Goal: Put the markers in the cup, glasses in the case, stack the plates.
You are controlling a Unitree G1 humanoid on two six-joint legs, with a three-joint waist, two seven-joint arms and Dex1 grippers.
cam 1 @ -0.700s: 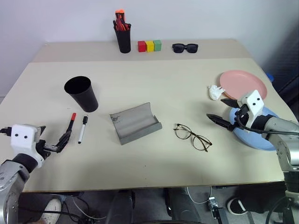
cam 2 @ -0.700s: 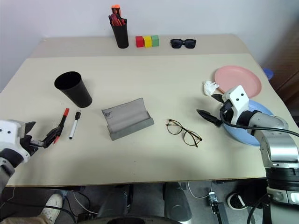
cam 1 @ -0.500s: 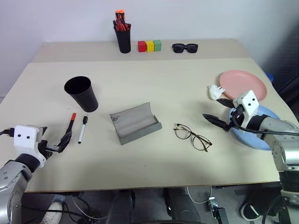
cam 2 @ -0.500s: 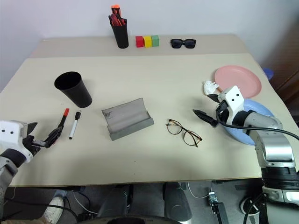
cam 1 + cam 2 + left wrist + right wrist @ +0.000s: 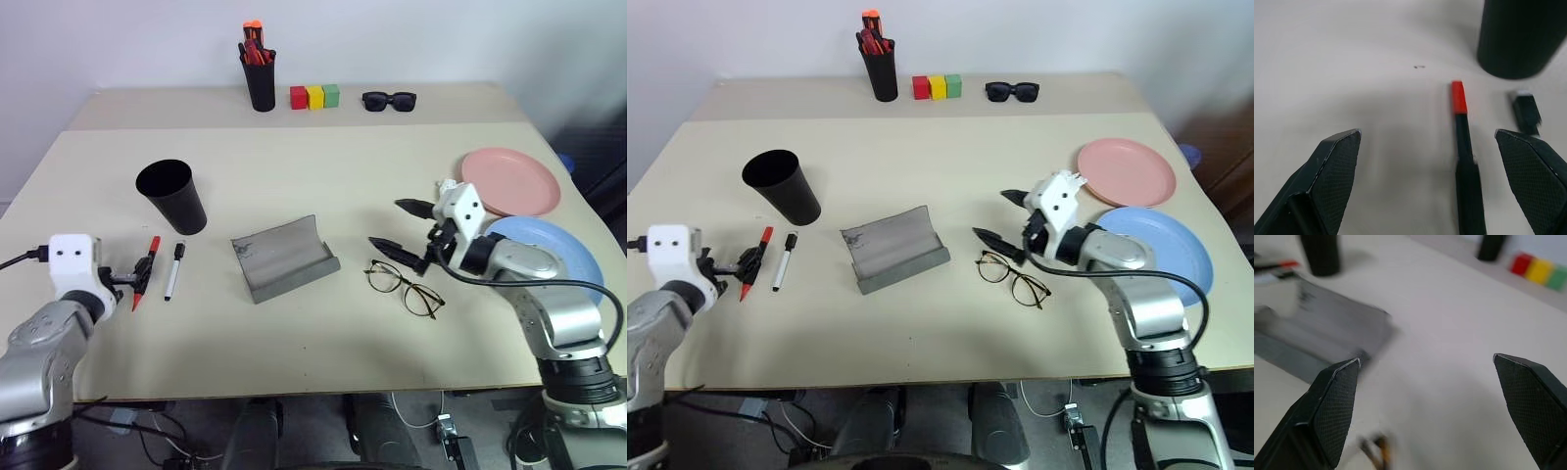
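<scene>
the right tool (image 5: 400,227) has swung in from over the blue plate (image 5: 560,257) near the right edge of the tabletop (image 5: 323,166) and now hovers wide open and empty just above the wire glasses (image 5: 404,287), beside the open grey case (image 5: 284,258). the left tool (image 5: 1432,166), also wide open and empty, has closed in on the red-capped marker (image 5: 144,269) near the left edge, below the cup (image 5: 171,196). only the left grasp looks imminent.

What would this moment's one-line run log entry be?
left hand: open, at red-capped marker | right hand: open, above glasses | case: open, empty | plates: unstacked
</scene>
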